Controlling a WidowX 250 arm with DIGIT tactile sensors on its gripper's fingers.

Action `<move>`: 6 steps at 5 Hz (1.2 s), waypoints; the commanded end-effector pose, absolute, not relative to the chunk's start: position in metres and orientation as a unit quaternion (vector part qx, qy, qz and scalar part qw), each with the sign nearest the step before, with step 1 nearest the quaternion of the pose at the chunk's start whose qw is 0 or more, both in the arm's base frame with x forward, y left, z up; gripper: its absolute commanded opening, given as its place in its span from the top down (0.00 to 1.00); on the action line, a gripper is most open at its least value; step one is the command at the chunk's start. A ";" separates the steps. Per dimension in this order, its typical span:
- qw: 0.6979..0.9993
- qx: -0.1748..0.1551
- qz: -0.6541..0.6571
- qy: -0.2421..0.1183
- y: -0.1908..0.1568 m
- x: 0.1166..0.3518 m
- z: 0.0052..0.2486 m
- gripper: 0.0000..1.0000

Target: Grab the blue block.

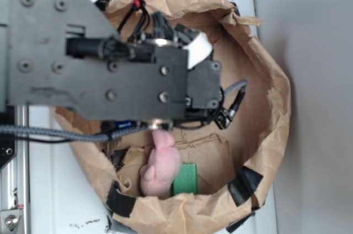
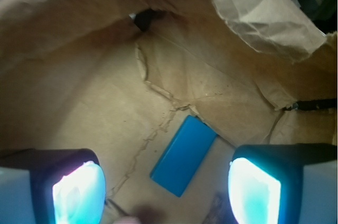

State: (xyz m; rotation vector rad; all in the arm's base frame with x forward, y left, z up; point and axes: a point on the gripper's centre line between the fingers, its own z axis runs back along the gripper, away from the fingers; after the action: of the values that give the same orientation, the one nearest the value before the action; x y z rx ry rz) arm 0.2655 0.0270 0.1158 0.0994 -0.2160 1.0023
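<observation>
Blue block [image 2: 184, 155]: long axis diagonal, lower-left to upper-right, flat on the paper bag [image 2: 95, 92] floor. My claw [image 2: 166, 192] spread apart, block below its fingers.

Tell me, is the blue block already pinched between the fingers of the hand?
No, in the wrist view the blue block lies flat on the brown paper below the open hand's fingers, touching neither one.
</observation>
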 end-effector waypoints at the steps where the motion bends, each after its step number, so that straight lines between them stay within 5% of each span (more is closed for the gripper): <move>1: 0.863 0.035 0.486 -0.131 0.039 0.270 0.133 0.00; 3: 0.846 0.016 0.527 -0.085 0.065 0.254 0.091 0.00; 6: 0.813 0.058 0.577 -0.052 0.052 0.268 0.032 0.00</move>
State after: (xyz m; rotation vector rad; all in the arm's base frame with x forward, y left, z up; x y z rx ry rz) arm 0.2655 0.0468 0.0232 0.1421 -0.0766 1.2431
